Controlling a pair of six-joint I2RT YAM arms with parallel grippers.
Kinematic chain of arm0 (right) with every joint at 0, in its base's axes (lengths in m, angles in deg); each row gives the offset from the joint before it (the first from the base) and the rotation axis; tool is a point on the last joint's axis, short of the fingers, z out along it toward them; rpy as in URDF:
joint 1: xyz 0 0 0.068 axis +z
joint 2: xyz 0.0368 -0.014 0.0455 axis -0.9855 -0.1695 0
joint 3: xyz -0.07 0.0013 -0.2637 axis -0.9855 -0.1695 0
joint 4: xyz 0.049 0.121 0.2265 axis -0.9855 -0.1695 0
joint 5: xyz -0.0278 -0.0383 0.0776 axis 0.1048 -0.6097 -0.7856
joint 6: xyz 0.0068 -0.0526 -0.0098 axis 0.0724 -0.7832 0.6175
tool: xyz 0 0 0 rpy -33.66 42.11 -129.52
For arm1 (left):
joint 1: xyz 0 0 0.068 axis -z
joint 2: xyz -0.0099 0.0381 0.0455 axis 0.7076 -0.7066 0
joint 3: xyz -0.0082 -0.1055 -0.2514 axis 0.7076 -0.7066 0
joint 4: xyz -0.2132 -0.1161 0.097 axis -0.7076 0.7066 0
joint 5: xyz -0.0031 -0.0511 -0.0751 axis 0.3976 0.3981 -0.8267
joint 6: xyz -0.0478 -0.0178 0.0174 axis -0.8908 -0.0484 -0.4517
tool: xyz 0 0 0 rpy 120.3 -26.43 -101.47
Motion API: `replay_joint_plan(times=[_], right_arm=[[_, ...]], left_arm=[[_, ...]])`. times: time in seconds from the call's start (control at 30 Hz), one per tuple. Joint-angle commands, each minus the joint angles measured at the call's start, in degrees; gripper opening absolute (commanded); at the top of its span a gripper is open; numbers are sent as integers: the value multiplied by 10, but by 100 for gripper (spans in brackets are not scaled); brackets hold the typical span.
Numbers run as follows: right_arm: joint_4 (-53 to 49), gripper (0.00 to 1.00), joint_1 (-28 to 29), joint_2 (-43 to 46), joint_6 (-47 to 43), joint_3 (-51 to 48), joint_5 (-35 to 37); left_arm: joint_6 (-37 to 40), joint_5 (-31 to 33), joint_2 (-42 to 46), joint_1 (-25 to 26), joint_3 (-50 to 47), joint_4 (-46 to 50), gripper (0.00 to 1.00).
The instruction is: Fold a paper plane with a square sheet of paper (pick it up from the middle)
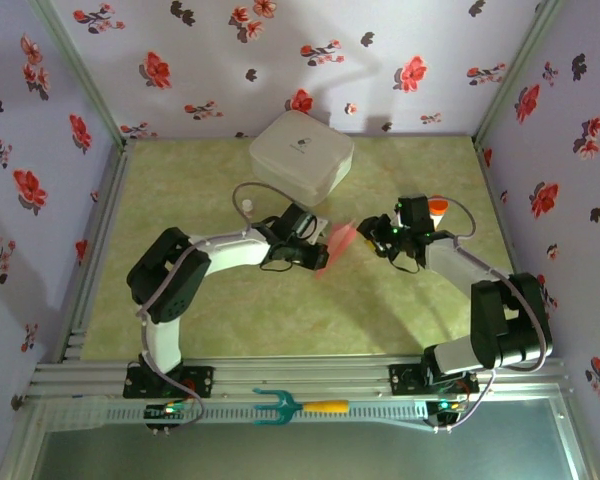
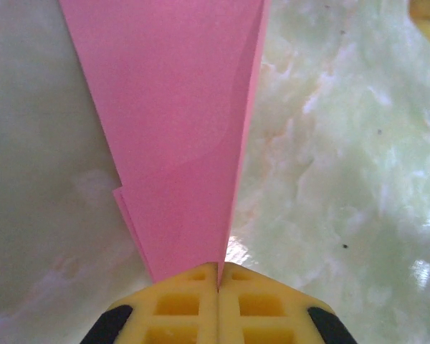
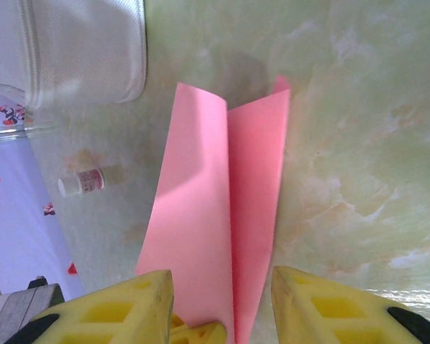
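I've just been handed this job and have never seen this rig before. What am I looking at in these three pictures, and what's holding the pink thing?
These are two robot arms bolted at the near edge of a green marbled table, each ending in a yellow-tipped two-finger gripper. The wide picture comes from a fixed camera above and behind the arms. The other two come from cameras on the wrists, looking past each arm's own fingers. On the table are a white rounded box, an orange-capped bottle and a small white-capped bottle. The pink thing is folded pink paper, held between the arms. The left gripper is shut on its narrow end. The right gripper is open, just to the right of the paper without pinching it.
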Motion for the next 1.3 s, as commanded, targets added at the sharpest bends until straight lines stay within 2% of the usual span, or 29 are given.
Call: replay_joint_plan(times=[0.0, 0.4, 0.57, 0.7, 0.83, 1.27], right_arm=[[-4, 42, -3, 7, -8, -16, -1], [45, 38, -1, 3, 5, -50, -41], [99, 27, 6, -5, 4, -71, -74], [121, 14, 20, -21, -8, -74, -71], [146, 8, 34, -45, -13, -73, -64], [203, 5, 48, -96, -11, -61, -77]], left_arm=[[-15, -49, -25, -2, 1, -10, 0], [-33, -84, -54, -7, 5, -30, 0], [-49, -119, -69, -14, 8, -48, 0], [-68, -144, -83, -20, 6, -70, 0], [-82, -155, -87, -24, -1, -88, 0], [-140, -190, -92, -36, -31, -165, 0]])
